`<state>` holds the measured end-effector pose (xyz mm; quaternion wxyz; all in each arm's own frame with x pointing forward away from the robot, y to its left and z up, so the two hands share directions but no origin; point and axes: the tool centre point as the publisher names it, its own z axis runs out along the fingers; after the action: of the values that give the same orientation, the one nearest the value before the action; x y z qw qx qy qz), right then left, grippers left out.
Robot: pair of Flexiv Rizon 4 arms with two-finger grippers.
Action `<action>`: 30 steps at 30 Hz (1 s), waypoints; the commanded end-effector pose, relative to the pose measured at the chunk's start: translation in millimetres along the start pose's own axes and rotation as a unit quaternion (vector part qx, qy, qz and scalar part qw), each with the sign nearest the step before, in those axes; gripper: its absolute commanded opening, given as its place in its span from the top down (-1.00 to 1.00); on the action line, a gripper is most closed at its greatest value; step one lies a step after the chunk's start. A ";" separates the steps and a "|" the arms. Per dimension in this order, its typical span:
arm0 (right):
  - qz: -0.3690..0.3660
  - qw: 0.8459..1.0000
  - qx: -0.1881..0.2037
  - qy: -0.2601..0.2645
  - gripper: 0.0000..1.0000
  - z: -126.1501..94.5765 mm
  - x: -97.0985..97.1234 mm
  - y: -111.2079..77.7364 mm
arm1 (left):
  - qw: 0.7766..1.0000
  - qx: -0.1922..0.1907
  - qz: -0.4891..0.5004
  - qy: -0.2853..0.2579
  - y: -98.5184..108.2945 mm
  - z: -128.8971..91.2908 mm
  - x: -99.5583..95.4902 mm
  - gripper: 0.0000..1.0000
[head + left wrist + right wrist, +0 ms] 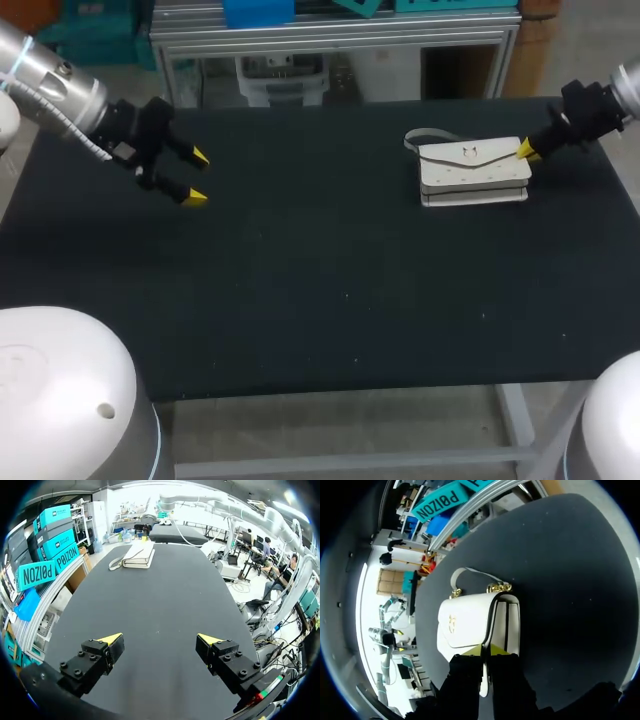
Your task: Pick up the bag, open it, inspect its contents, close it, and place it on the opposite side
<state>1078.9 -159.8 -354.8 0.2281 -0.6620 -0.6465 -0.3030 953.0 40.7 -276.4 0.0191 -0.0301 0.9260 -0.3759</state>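
A white handbag point(473, 170) with a short strap point(425, 137) lies flat on the right half of the black table point(300, 290). My right gripper point(525, 150) is at the bag's right end. In the right wrist view its fingers point(486, 652) stand close together, pinching the edge of the bag's front flap point(470, 625) between them. My left gripper point(196, 177) hovers over the table's left side, far from the bag, with its fingers wide open and nothing between them point(160, 640). From the left wrist the bag point(139, 555) shows small at the far end of the table.
The dark tabletop point(165, 605) between the two grippers carries nothing else. An aluminium frame point(330, 40) runs along the table's far edge.
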 end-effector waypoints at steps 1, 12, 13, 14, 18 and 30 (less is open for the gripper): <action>-0.022 1.000 -0.019 -0.006 1.00 13.3 21.0 -13.3 | 1.000 0.002 0.001 0.000 0.7 0.6 -0.1 -1.00; -0.075 0.997 0.004 0.031 1.00 67.3 100.8 -63.2 | 1.000 0.002 0.001 0.000 0.7 0.6 -0.1 -1.00; -0.076 0.997 0.006 0.033 1.00 71.3 104.5 -67.7 | 1.000 0.002 0.001 0.000 0.7 0.6 -0.1 -1.00; -0.076 0.997 0.007 0.034 1.00 75.1 108.8 -72.6 | 1.000 0.002 0.001 0.000 0.7 0.6 -0.1 -1.00; -0.073 0.997 0.012 0.027 1.00 89.7 123.4 -91.4 | 1.000 0.002 0.001 0.000 0.7 0.6 -0.1 -1.00; -0.059 0.998 0.014 0.022 1.00 134.0 154.7 -133.5 | 1.000 0.002 0.001 0.000 0.7 0.6 -0.1 -1.00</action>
<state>964.1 41.2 -351.1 0.2705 -0.5956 -0.6915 -0.3065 952.9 40.6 -276.3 0.0192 -0.0301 0.9260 -0.3758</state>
